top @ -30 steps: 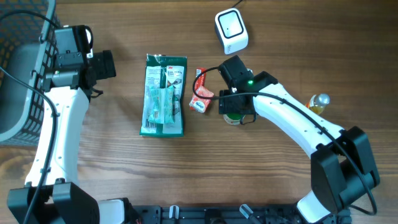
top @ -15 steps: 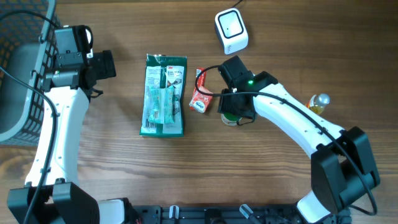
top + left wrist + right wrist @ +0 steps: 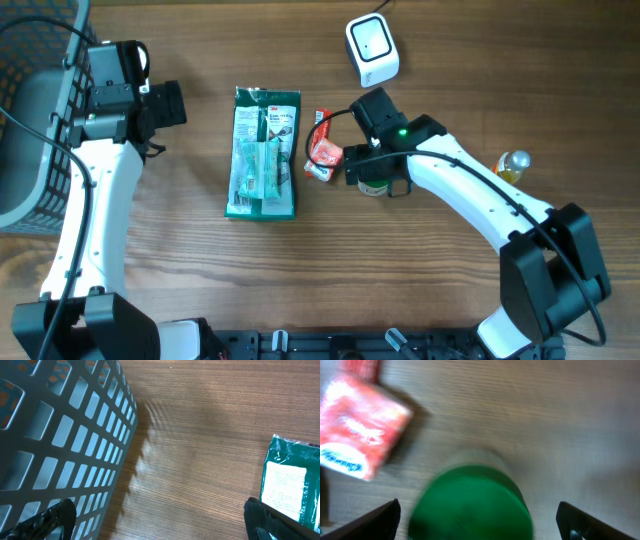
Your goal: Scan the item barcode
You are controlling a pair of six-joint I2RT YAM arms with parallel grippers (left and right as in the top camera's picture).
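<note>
A white barcode scanner (image 3: pixel 372 48) sits at the back of the wooden table. A small jar with a green lid (image 3: pixel 374 184) (image 3: pixel 470 502) stands right of centre. My right gripper (image 3: pixel 370 178) (image 3: pixel 482 525) hovers over it, open, one finger on each side of the lid with gaps showing. A red packet (image 3: pixel 322 150) (image 3: pixel 360 435) lies just left of the jar. Further left lies a flat green package (image 3: pixel 265 152) (image 3: pixel 291 485). My left gripper (image 3: pixel 165 105) (image 3: pixel 157 527) stands open at the far left, holding nothing.
A grey mesh basket (image 3: pixel 30 120) (image 3: pixel 55 435) fills the left edge, close to the left arm. A small bottle with a yellow body (image 3: pixel 512 164) stands at the right, beyond the right arm. The right wrist view is blurred.
The right gripper's jaws have spread wider over the green-lidded jar, and the gripper has shifted slightly left. The left arm has not moved.
</note>
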